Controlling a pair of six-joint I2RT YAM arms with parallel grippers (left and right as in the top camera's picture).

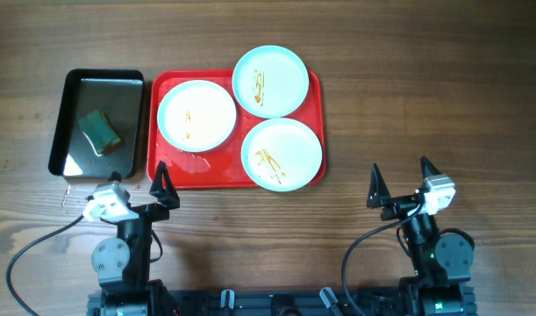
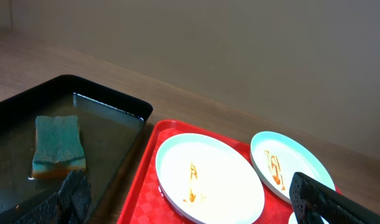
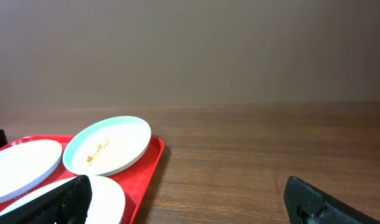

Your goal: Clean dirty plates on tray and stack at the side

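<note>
Three plates lie on the red tray [image 1: 167, 83]: a left one [image 1: 196, 115] with faint sauce specks, a far one [image 1: 270, 82] and a near right one [image 1: 282, 154], both streaked orange-brown. My left gripper [image 1: 138, 180] hovers open just in front of the tray's near left corner, holding nothing. In the left wrist view its fingers frame the left plate [image 2: 208, 177]. My right gripper [image 1: 400, 171] stands open over bare table to the right of the tray, also holding nothing. The right wrist view shows the far plate [image 3: 107, 144] and the tray's edge [image 3: 153, 163].
A black metal pan [image 1: 70, 96] with shallow water and a green-and-yellow sponge [image 1: 100, 131] sits left of the tray. Wooden tabletop stretches to the right of the tray and along the front edge. Cables trail from both arm bases.
</note>
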